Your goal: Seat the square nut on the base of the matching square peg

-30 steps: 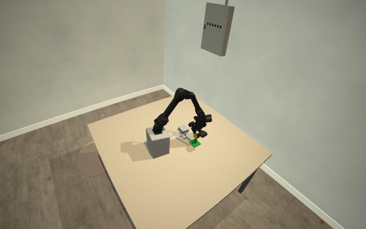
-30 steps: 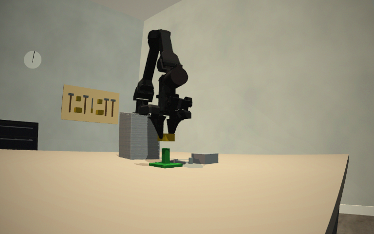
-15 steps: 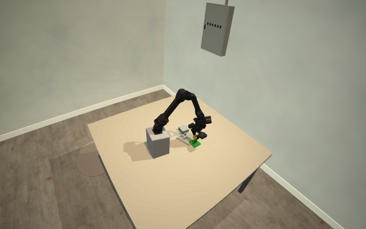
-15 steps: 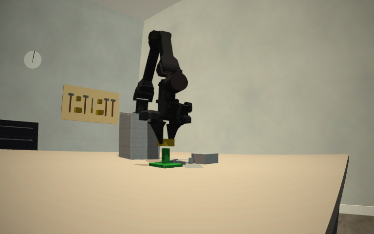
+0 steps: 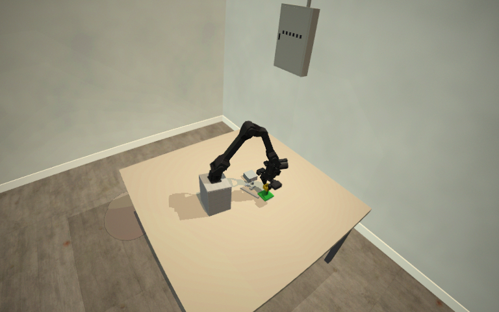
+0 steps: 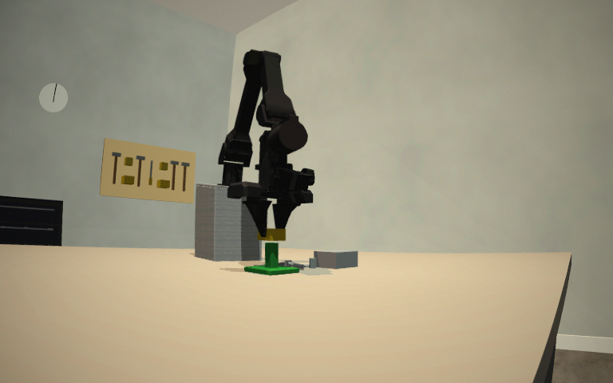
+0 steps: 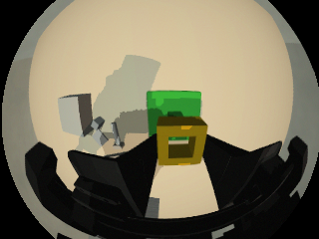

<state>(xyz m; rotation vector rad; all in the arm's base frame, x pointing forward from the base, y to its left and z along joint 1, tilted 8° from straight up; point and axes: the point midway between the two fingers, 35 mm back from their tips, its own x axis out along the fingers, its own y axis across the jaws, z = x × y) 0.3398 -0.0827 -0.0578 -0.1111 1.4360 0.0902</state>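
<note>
My gripper (image 5: 265,187) (image 6: 270,231) (image 7: 179,137) is shut on the yellow square nut (image 5: 265,188) (image 6: 271,234) (image 7: 179,141). It holds the nut level, right at the top of the green square peg (image 6: 271,254). The peg stands upright on its flat green base (image 5: 267,195) (image 6: 270,270) (image 7: 174,102) on the table. In the wrist view the peg's green top shows through the nut's square hole. The nut is well above the base.
The arm stands on a grey block (image 5: 215,197) (image 6: 223,223). A small grey box (image 5: 250,175) (image 6: 336,258) (image 7: 75,114) and a grey nut with a handle (image 5: 250,191) (image 7: 107,133) lie next to the green base. The table's right edge (image 6: 558,311) is far off.
</note>
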